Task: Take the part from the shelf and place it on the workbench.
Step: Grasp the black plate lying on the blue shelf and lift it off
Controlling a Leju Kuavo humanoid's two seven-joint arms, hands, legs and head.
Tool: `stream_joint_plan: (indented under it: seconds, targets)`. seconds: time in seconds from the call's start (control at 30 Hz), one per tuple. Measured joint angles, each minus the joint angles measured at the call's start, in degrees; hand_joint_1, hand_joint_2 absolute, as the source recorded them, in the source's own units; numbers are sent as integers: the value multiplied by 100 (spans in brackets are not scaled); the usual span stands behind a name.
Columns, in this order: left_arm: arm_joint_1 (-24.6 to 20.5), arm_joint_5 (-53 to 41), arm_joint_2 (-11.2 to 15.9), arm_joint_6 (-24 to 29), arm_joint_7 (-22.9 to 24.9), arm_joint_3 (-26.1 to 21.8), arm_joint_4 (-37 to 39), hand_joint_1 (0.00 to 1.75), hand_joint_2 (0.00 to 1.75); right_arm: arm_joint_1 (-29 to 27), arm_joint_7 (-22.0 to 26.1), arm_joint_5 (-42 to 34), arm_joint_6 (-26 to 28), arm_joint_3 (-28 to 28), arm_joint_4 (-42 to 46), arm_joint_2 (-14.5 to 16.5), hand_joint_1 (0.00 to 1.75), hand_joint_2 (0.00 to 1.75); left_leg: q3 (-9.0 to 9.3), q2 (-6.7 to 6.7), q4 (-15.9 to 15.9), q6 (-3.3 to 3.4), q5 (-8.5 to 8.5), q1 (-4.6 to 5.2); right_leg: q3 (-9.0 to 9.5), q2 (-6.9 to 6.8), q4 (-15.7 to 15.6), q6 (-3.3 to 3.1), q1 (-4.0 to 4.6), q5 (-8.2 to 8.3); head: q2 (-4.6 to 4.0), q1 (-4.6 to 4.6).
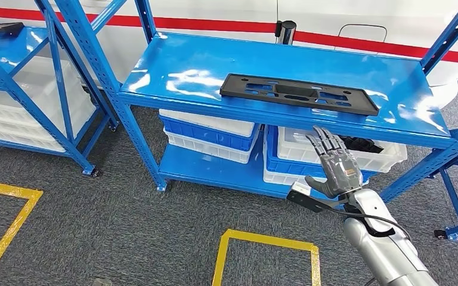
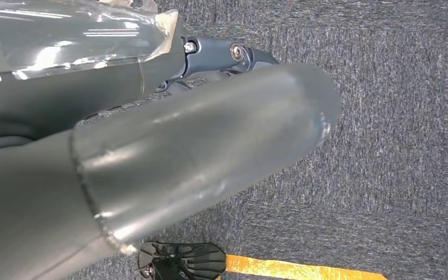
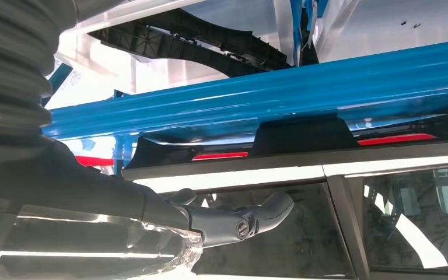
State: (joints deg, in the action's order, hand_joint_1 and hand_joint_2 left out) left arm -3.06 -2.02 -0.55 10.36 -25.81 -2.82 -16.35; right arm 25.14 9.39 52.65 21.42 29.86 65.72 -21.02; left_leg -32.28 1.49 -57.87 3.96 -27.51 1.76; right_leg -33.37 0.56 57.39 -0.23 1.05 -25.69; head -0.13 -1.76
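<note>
Nearest the camera in the head view, yellow tape outlines (image 1: 266, 241) mark the grey carpet floor (image 1: 125, 226), one box at the bottom centre and another at the left edge. Above the floor on the right, the silver right arm (image 1: 381, 244) rises from the lower edge, and the right robot hand (image 1: 334, 162) is lifted with its fingers (image 1: 327, 142) extended and spread, holding nothing. It sits in front of the shelf's front edge, at or slightly above the level of the top board and not touching the part.

Behind the hand stands the blue shelf (image 1: 179, 65), with 2 boards visible. On the lower board sit stacked white and blue bins (image 1: 212, 132); the bin on the right holds some dark items too small to identify. On the top board lies the part (image 1: 298, 93), a long flat black plastic panel with cut-outs, lying flat near the front edge and slightly angled. In the right wrist view the part (image 3: 192, 39) appears past the blue shelf edge (image 3: 268, 99).

Further left stands a second blue rack (image 1: 30, 77) with white bins and another black piece on top. Behind both runs a white wall with a red stripe (image 1: 214, 24).

The left wrist view shows the left robot hand (image 2: 151, 151) over carpet beside a strip of yellow tape (image 2: 303, 269); I cannot tell how its fingers are set.
</note>
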Motion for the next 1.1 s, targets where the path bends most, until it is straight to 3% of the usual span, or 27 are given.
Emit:
stream_joint_plan:
  seconds: [1.1]
  targets:
    - [0,-48,-2,55,-1,-6,0,0,0,-71,-8,121,-79,-112,31,58,0,175,0,0,-8,20,-10,36,0,0,-4,8,-35,1,0,-1]
